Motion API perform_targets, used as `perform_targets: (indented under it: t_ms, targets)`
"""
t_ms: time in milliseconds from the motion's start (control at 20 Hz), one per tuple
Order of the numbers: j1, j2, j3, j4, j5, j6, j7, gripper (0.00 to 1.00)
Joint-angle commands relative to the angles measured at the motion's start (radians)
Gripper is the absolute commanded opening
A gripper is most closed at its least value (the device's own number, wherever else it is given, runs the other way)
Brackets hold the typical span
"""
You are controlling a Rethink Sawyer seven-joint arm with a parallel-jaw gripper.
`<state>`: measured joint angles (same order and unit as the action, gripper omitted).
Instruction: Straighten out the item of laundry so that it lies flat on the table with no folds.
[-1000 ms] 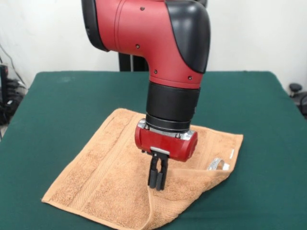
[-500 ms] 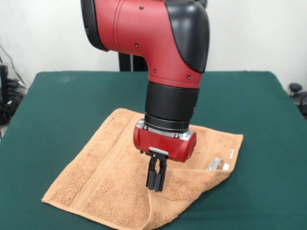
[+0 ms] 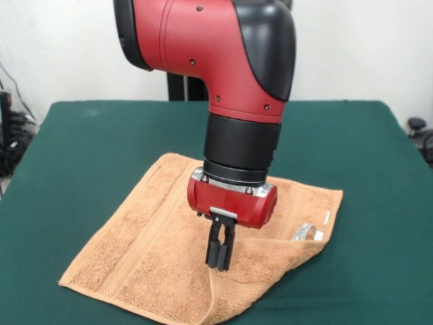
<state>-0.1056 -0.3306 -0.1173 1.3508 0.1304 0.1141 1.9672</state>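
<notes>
**Closed fingers empty above a raised ridge, arm barely shifted**

Towel [image 3: 162,257] is seen spread on the green table [image 3: 81,149], toward the near edge, with one corner pointing away and the lower corner cut off by the picture's bottom edge. Compared with one second earlier, the gripper [image 3: 218,261] is found shifted very slightly to the left and a touch lower; against the half-second frame, almost no change can be made out. The cloth's outline is unchanged. The black fingers are pressed together, empty, above a raised ridge of terry cloth that runs down to the lower edge. On the right side, a flap is folded over, with a small white label [image 3: 327,217] and a pale looped tag [image 3: 306,232] shown near it. Woven border bands are visible along the left side.
</notes>
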Motion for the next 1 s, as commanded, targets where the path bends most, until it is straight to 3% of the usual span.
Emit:
perform_targets:
  t_ms: [50,450,500,1000]
  targets:
    - [0.011,0.025,0.076,0.088,0.016,-0.006,0.173,0.00]
    - [0.021,0.023,0.063,0.092,0.025,0.002,0.182,0.00]
    - [0.025,0.023,0.058,0.094,0.028,0.000,0.187,1.00]
    - [0.022,0.022,0.062,0.102,0.026,-0.024,0.191,1.00]
